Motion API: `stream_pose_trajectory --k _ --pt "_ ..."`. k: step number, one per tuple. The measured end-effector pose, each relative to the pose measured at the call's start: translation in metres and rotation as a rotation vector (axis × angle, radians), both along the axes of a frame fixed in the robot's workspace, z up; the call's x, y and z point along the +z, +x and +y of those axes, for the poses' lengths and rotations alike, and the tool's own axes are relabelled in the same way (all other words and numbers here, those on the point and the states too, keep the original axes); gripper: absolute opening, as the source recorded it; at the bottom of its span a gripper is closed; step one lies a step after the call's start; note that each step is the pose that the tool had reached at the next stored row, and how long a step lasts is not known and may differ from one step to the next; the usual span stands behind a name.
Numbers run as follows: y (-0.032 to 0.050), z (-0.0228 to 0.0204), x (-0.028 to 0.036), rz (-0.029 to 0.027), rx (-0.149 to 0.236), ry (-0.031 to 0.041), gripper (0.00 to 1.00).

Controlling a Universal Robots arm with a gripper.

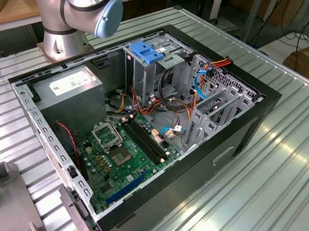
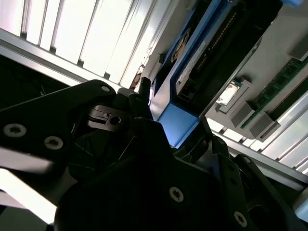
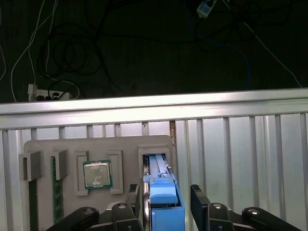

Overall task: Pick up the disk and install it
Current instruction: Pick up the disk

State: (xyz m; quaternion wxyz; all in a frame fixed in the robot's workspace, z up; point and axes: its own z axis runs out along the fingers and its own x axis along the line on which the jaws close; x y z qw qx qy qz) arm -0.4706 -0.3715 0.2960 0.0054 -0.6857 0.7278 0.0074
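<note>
In the first wrist view, the disk (image 3: 162, 192) stands on edge in a slot of a grey holder plate (image 3: 96, 144), its blue bracket uppermost. My gripper (image 3: 163, 198) is open and straddles it. One dark finger (image 3: 133, 196) sits on each side with a narrow gap to the bracket. The second wrist view shows the disk (image 2: 192, 62) from close by, with its blue bracket and dark connector edge just past the gripper body. In the exterior view the open computer case (image 1: 247, 129) lies on the slatted metal table, with a metal drive cage (image 1: 152, 68) topped by a blue latch.
The holder plate also carries a processor chip (image 3: 97, 174) and green memory sticks (image 3: 57, 195). The table edge (image 3: 154, 108) runs just beyond it, with dark floor and cables past it. Another grey fixture (image 1: 8, 219) lies at the exterior view's left. The arm's base (image 1: 64, 29) stands behind the case.
</note>
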Motion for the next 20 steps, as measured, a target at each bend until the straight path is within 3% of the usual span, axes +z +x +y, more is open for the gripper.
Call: stream_pose_trajectory --k 3,4,12,17,20 --pt "0.0 0.0 -0.0002 -0.0001 0.0 0.0001 0.53" --pt "0.0 0.0 -0.0002 -0.0001 0.0 0.0001 0.45" --pt "0.0 -0.0014 -0.0006 0.0 -0.004 -0.0002 0.45" --pt "0.0009 -0.0019 -0.0007 0.0 -0.044 -0.0002 0.45" --pt "0.0009 -0.0021 -0.0007 0.0 -0.046 -0.0009 0.45"
